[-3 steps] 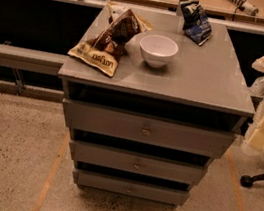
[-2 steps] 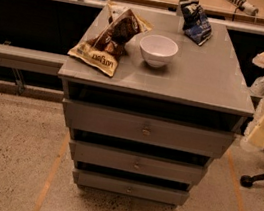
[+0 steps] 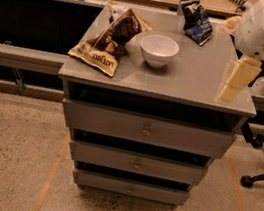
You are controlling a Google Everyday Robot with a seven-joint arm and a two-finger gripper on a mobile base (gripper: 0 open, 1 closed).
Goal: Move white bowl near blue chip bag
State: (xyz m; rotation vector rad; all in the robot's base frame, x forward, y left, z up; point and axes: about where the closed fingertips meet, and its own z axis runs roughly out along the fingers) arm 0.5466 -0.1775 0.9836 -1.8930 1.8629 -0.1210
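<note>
The white bowl (image 3: 158,50) stands upright and empty near the middle of the grey worktop (image 3: 187,79). The blue chip bag (image 3: 197,22), dark, glossy and crumpled, lies near the back right corner, apart from the bowl. The gripper (image 3: 230,87) hangs over the worktop's right edge.

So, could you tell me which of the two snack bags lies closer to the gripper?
The blue chip bag, back right on the cabinet; the gripper hangs over its right edge, while the brown bag lies far left.
</note>
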